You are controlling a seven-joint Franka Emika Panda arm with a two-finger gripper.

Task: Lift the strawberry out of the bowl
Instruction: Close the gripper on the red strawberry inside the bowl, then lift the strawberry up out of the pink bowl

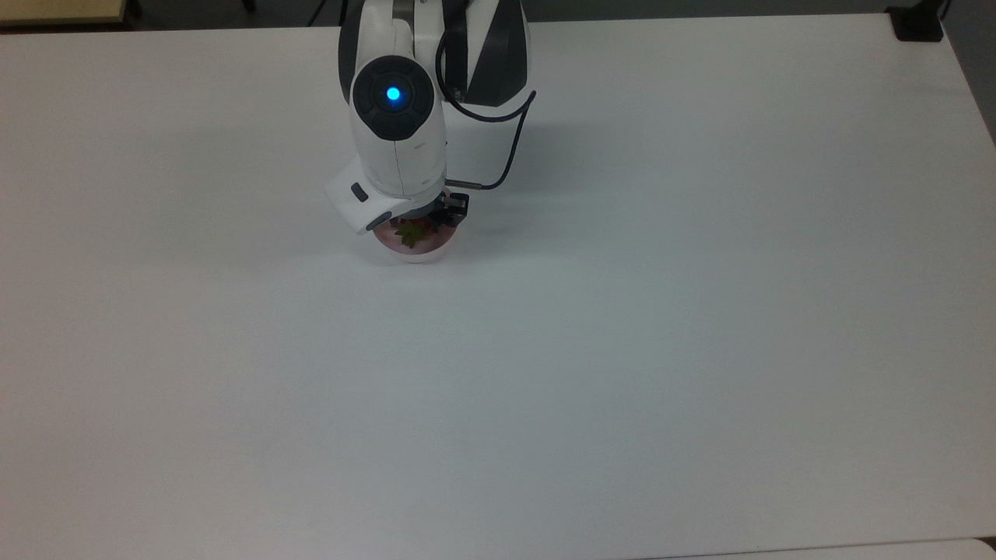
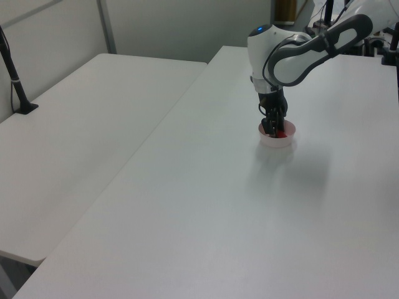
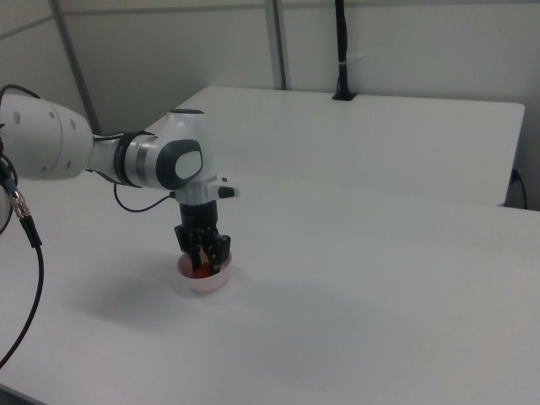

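Note:
The pale pink bowl (image 1: 421,252) stands on the white table, just under the arm's wrist. Inside it lies the red strawberry (image 1: 408,232), of which the top view shows mostly the green leaf cap. My gripper (image 1: 421,225) points straight down into the bowl, largely covered by the white hand in the top view. In the right view the gripper (image 3: 205,261) is open, its dark fingers straddling the strawberry (image 3: 197,270) inside the bowl (image 3: 206,282). The left view shows the gripper (image 2: 273,129) dipped into the bowl (image 2: 276,141), with a red patch of strawberry (image 2: 284,133) beside the fingers.
A black cable (image 1: 510,148) loops off the wrist. A black clamp (image 1: 918,23) sits at the table's far right corner in the top view. A second white table (image 2: 68,137) with a black pole (image 2: 14,75) adjoins on the left view's left.

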